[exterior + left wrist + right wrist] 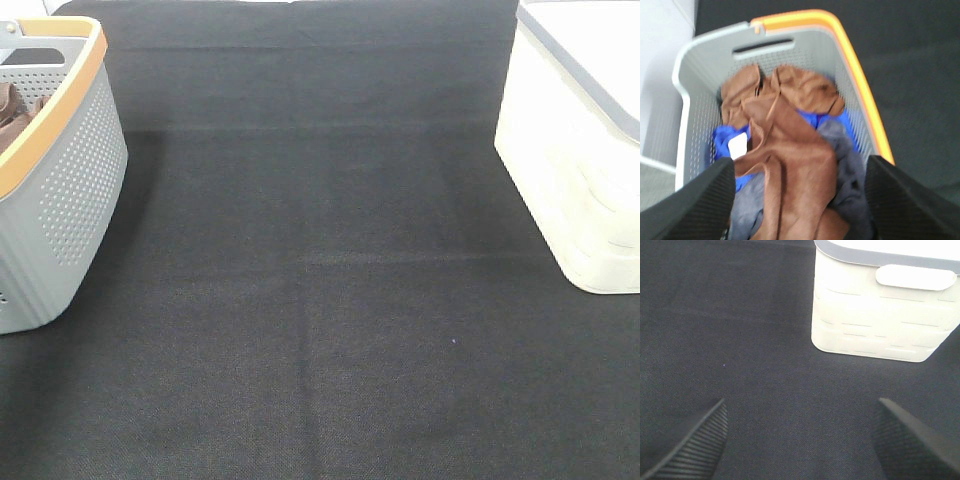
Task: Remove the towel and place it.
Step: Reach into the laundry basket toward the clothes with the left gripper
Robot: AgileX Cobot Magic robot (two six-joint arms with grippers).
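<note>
**A:** Where does the reddish-brown towel (pixel 790 145) lie?

**B:** In the grey basket (pixel 80 180), at about nine to ten o'clock on the black table cover (pixel 320 330) in the high view. It is draped on top of a blue cloth (pixel 722 137) and a grey cloth (pixel 845 150), with a white tag (pixel 738 145) beside its edge.

**A:** Which arm is nearer?

**B:** The left. The left gripper (pixel 800 170) hangs above the basket with its jaws spread wide and nothing between them. The towel is straight below the gap, one finger to each side of it.

**A:** And its long axis?

**B:** The main fold runs from the end with the handle slot (pixel 762 47) towards the gripper, crossing the line between the jaws. I judge a straight descent and pinch would catch it across its narrow width.

**A:** Any doubt?

**B:** The brown bunch nearer the slot may be a separate cloth. I cannot tell where one ends.

**A:** The right side?

**B:** The right gripper (pixel 802 407) is also wide open and empty. It is over bare cover near the white bin (pixel 570 170) at about two o'clock, well apart from the basket.
</note>
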